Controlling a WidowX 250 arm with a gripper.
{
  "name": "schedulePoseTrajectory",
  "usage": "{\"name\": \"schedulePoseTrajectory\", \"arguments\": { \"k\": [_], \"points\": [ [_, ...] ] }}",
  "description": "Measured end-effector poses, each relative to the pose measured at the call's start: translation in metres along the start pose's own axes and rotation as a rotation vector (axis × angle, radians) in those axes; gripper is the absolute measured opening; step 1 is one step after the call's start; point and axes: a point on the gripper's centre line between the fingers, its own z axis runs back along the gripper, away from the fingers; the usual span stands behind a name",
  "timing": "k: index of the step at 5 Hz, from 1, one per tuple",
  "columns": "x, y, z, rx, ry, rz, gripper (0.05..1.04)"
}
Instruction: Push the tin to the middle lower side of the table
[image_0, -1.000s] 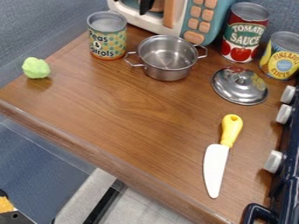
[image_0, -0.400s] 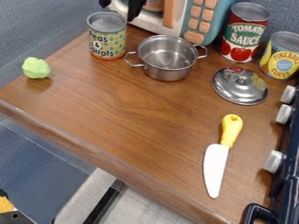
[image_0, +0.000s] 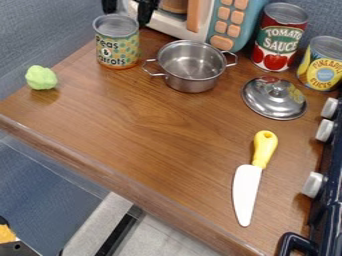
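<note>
My black gripper (image_0: 126, 18) hangs at the far side of the wooden table (image_0: 157, 132), its two fingers spread apart with nothing grasped between them. Just in front of me, right by my fingertips, stands an upright tin (image_0: 117, 44) with a dotted green and yellow label; I cannot tell whether I am touching it. Beside it, also close to me, sits a steel pot (image_0: 194, 83). A toy knife (image_0: 246, 187) lies well away from me, across the table.

I judge that I am at the start of the push, lined up behind the tin, with its whole path ahead. Next I should get low against its far side and press slowly toward the middle of the table's lower side, steering clear of the pot's handle. Pushing too high could tip it.
</note>
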Motion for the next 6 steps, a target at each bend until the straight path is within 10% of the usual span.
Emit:
{"name": "schedulePoseTrajectory", "arguments": {
  "k": [2, 6],
  "points": [
    [-0.030, 0.010, -0.017, -0.042, 0.077, 0.176, 1.000],
    [-0.086, -0.026, 0.000, -0.016, 0.038, 0.561, 0.999]
  ]
}}
